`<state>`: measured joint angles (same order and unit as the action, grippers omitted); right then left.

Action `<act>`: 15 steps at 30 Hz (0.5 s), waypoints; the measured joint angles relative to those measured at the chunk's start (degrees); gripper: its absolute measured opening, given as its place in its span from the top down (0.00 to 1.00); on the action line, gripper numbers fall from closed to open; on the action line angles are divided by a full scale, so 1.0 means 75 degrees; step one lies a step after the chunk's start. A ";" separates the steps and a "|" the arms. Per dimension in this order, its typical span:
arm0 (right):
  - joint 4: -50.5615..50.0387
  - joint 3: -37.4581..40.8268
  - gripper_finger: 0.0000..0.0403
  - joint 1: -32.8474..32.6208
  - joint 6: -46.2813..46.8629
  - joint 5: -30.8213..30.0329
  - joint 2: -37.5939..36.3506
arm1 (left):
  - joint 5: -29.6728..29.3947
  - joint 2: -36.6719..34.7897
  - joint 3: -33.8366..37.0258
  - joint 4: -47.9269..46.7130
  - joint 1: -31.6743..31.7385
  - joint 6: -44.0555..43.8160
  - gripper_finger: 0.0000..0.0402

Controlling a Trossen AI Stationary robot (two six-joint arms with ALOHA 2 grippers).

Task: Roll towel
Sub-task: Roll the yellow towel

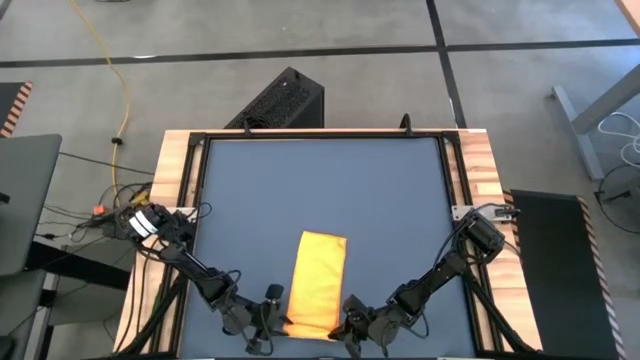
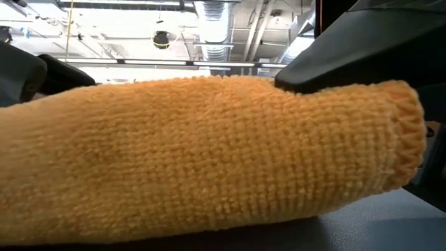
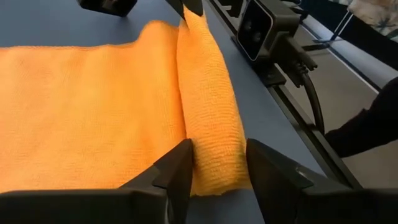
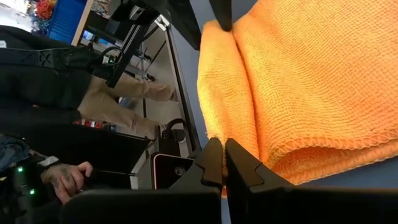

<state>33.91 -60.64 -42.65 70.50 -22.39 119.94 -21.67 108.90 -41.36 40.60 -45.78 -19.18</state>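
The yellow-orange towel (image 1: pixel 320 282) lies as a narrow strip running from the table's middle toward its near edge. Its near end is turned over into a low roll (image 3: pixel 208 106) that rests on the strip and the table. My left gripper (image 1: pixel 272 320) is at the roll's left end and closing on it. My right gripper (image 1: pixel 350 326) is at the roll's right end and shut on it. In the low view the roll (image 2: pixel 209 153) fills the picture, with its hemmed right end (image 2: pixel 411 132) showing. My left gripper has the roll's left end (image 3: pixel 217 163) between its two fingers (image 3: pixel 180 171), one on each side of the roll. The fingers come low from the table's left, along the roll. The roll rests on the table. My right gripper pinches the rolled cloth at its right end (image 4: pixel 214 134) between its nearly closed fingers (image 4: pixel 208 162). The fingers come low from the table's right, along the roll. How many layers they hold is hidden by the fingers. The roll rests on the table.
The low camera and its cable (image 3: pixel 264 28) sit on the table's near rail right beside the roll. The dark mat (image 1: pixel 320 190) lies bare beyond the strip. A person (image 4: pixel 68 81) sits beyond the near edge.
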 joint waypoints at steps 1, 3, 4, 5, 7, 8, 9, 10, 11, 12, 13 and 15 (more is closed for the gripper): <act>0.0000 0.0000 0.95 0.0003 0.0003 0.0000 0.0000 | -0.0009 0.0000 0.0000 0.0000 -0.0010 0.0000 0.68; -0.0002 0.0000 0.95 0.0003 0.0003 0.0000 0.0000 | -0.0052 0.0000 0.0000 0.0000 -0.0033 0.0002 0.73; -0.0003 0.0000 0.95 0.0003 0.0033 -0.0004 0.0000 | -0.0083 0.0000 0.0000 0.0000 -0.0047 -0.0004 0.77; -0.0007 0.0001 0.95 0.0004 0.0106 -0.0012 0.0000 | -0.0084 0.0000 0.0000 0.0000 -0.0047 -0.0007 0.80; -0.0013 0.0003 0.95 0.0008 0.0280 -0.0042 0.0000 | -0.0035 -0.0003 0.0000 0.0000 -0.0047 -0.0037 0.89; -0.0018 0.0003 0.95 0.0000 0.0401 -0.0073 0.0000 | 0.0004 -0.0003 0.0000 0.0000 -0.0047 -0.0060 0.94; -0.0018 0.0003 0.95 -0.0021 0.0561 -0.0119 0.0000 | 0.0038 -0.0003 0.0000 0.0000 -0.0047 -0.0076 0.97; -0.0020 0.0003 0.95 -0.0043 0.0750 -0.0176 0.0000 | 0.0065 -0.0003 0.0000 0.0000 -0.0047 -0.0082 0.98; -0.0019 0.0003 0.95 -0.0072 0.0984 -0.0241 0.0000 | 0.0133 -0.0003 0.0000 -0.0001 -0.0042 -0.0102 0.98; -0.0016 0.0000 0.95 -0.0096 0.1281 -0.0292 0.0000 | 0.0263 -0.0003 0.0000 0.0000 -0.0014 -0.0161 0.99; -0.0008 -0.0001 0.95 -0.0134 0.1589 -0.0313 0.0000 | 0.0446 -0.0003 0.0000 -0.0002 0.0021 -0.0257 0.99; 0.0000 -0.0006 0.95 -0.0185 0.2243 -0.0303 -0.0001 | 0.0947 -0.0009 0.0000 -0.0027 0.0124 -0.0529 1.00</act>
<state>33.91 -60.69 -44.04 87.32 -24.67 119.93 -14.57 108.84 -41.36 40.40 -44.85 -23.15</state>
